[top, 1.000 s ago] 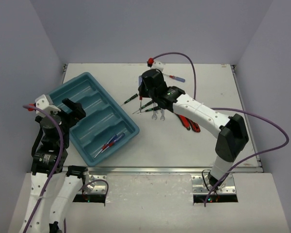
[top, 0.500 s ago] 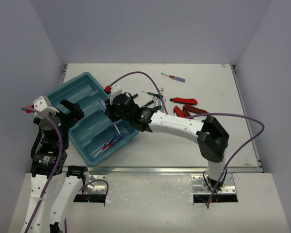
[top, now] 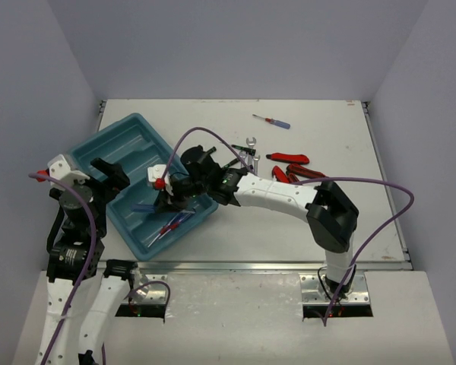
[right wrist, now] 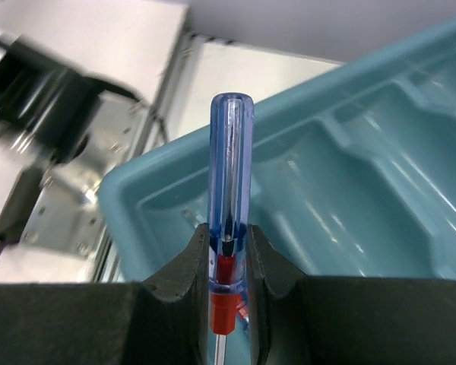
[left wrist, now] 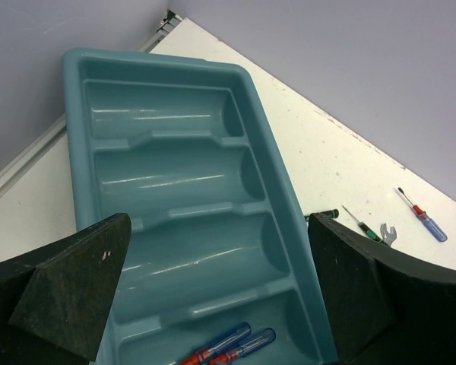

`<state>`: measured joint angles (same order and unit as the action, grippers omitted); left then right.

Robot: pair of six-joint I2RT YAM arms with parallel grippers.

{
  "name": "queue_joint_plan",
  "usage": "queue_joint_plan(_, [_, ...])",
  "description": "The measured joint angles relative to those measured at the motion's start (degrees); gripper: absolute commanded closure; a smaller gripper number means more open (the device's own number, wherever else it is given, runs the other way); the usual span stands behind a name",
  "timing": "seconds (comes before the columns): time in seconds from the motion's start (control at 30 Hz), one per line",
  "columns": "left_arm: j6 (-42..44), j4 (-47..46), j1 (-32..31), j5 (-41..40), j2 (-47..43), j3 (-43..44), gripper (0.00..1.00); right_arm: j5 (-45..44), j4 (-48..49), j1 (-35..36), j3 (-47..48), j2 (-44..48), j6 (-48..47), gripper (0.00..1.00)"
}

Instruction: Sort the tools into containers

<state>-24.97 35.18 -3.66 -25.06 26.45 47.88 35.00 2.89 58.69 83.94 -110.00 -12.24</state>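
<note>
Left wrist view shows the teal tray (left wrist: 277, 175) with four long compartments side by side. Two blue-and-red screwdrivers (left wrist: 228, 346) lie together in the compartment closest to this camera. The left end effector (left wrist: 219, 224) is released, its fingers wide apart above the tray, grasping nothing. The right end effector (right wrist: 229, 247) is clenched on a third blue-and-red screwdriver (right wrist: 229, 163), pinched where the blue handle meets the red collar. The handle sticks out forward over the tray, near its corner; which compartment is under it, I cannot tell. Red utility knives and a silver wrench (top: 251, 144) lie on the table (top: 251, 228), apart from the tray.
</note>
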Motion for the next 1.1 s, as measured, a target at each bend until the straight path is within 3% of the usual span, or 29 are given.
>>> queue_joint_plan(0.13, [0.00,0.04,0.00,-0.06,-0.23,0.00,0.00,8.24,-8.46,-0.38,4.55,-3.62,-9.46,0.98])
queue_joint_plan(0.37, [0.02,0.03,0.00,0.11,-0.26,0.00,0.00,11.73,-21.48,-0.47,13.38,-10.05,-20.75,0.80])
queue_joint_plan(0.43, [0.02,0.01,0.00,0.24,-0.25,0.00,0.00,11.66,-23.61,-0.47,14.20,-10.68,-22.39,0.66])
queue_joint_plan(0.53, [0.04,0.01,0.00,0.32,-0.25,0.00,0.00,11.51,-25.70,-0.49,14.29,-10.83,-23.85,0.38])
queue_joint_plan(0.6, [0.04,0.00,0.00,0.37,-0.26,0.00,0.00,11.70,-26.24,-0.49,14.29,-10.83,-24.08,0.02])
queue_joint_plan(0.93, [0.05,-0.04,0.00,0.54,-0.36,0.00,0.00,8.99,-25.31,-2.53,12.19,-7.13,-21.16,0.01])
queue_joint_plan(1.1, [0.50,-0.48,0.00,2.40,-0.05,0.00,0.00,6.67,-15.43,-10.07,-4.68,8.42,-14.60,0.01])
